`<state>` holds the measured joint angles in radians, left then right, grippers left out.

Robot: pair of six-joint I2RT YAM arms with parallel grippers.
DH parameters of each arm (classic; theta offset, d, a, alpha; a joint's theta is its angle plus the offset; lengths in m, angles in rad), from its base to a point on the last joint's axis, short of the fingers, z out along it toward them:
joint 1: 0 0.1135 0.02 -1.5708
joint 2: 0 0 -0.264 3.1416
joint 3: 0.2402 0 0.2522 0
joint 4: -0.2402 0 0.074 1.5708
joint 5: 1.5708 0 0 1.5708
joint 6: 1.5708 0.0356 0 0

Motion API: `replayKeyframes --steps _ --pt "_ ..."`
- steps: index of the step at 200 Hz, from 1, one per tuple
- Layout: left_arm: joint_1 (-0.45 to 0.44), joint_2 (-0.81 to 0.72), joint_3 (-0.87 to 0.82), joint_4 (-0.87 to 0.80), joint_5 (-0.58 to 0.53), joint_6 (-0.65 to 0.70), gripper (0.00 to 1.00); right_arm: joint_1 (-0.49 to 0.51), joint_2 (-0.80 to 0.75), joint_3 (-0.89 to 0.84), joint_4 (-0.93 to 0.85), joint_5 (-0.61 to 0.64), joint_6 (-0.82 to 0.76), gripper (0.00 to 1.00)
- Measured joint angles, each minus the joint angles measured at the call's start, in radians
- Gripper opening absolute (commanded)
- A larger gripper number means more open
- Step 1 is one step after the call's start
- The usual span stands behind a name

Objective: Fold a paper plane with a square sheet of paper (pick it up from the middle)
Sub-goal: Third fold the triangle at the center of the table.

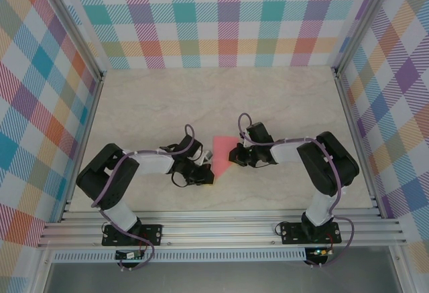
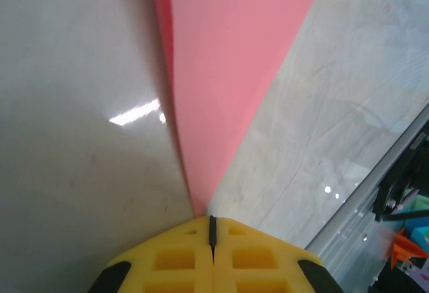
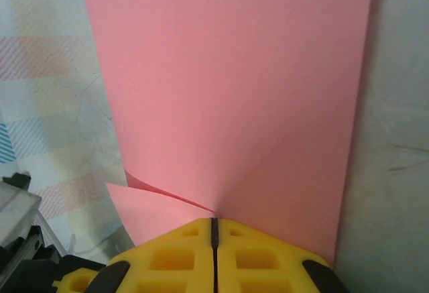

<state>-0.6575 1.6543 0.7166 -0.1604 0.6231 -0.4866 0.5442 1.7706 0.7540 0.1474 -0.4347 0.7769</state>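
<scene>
The salmon-pink sheet of paper (image 1: 222, 153) is folded into a wedge and held near the table's middle, between both grippers. My left gripper (image 1: 205, 172) is shut on its narrow lower tip. In the left wrist view the sheet of paper (image 2: 228, 72) tapers down into the closed yellow fingertips of the left gripper (image 2: 212, 220). My right gripper (image 1: 235, 153) is shut on the paper's right edge. Seen from the right wrist, the sheet of paper (image 3: 234, 85) spreads wide above the right gripper (image 3: 214, 222), and a loose flap (image 3: 151, 209) curls off at lower left.
The pale marble-look table (image 1: 201, 98) is ringed by plaid walls (image 1: 221, 18) and an aluminium frame, with rails along the near edge (image 1: 221, 229). In the left wrist view the rail (image 2: 379, 186) and small orange and teal bits (image 2: 405, 246) lie at the right.
</scene>
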Motion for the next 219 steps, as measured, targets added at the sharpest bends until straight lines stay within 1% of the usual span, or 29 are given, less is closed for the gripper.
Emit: replayKeyframes --steps 37,46,63,84,103,120,138,167,219 --pt "0.0 -0.082 -0.008 -0.108 -0.014 0.005 0.06 0.0 0.0 0.017 -0.029 0.0 0.002 0.13" --pt "0.0 -0.122 -0.005 -0.126 -0.031 0.005 0.06 0.0 -0.003 0.026 -0.048 0.007 0.004 0.16" --pt "0.002 -0.182 0.021 -0.148 -0.065 0.0 0.09 -0.001 -0.027 0.044 -0.101 0.034 0.0 0.21" --pt "0.006 -0.195 0.092 -0.153 -0.118 -0.008 0.11 -0.019 -0.09 0.06 -0.16 0.064 -0.002 0.3" --pt "0.008 -0.152 0.172 -0.151 -0.147 -0.016 0.12 -0.055 -0.143 0.062 -0.184 0.082 -0.001 0.36" --pt "0.011 -0.071 0.245 -0.144 -0.171 -0.021 0.12 -0.092 -0.161 0.061 -0.198 0.087 0.001 0.41" --pt "0.013 0.013 0.292 -0.144 -0.196 -0.025 0.11 -0.119 -0.162 0.061 -0.219 0.087 0.0 0.42" --pt "0.013 0.114 0.334 -0.156 -0.227 -0.026 0.1 -0.124 -0.145 0.061 -0.224 0.058 0.0 0.43" --pt "0.019 0.174 0.366 -0.166 -0.269 -0.021 0.09 -0.124 -0.078 0.062 -0.222 -0.01 0.0 0.45"
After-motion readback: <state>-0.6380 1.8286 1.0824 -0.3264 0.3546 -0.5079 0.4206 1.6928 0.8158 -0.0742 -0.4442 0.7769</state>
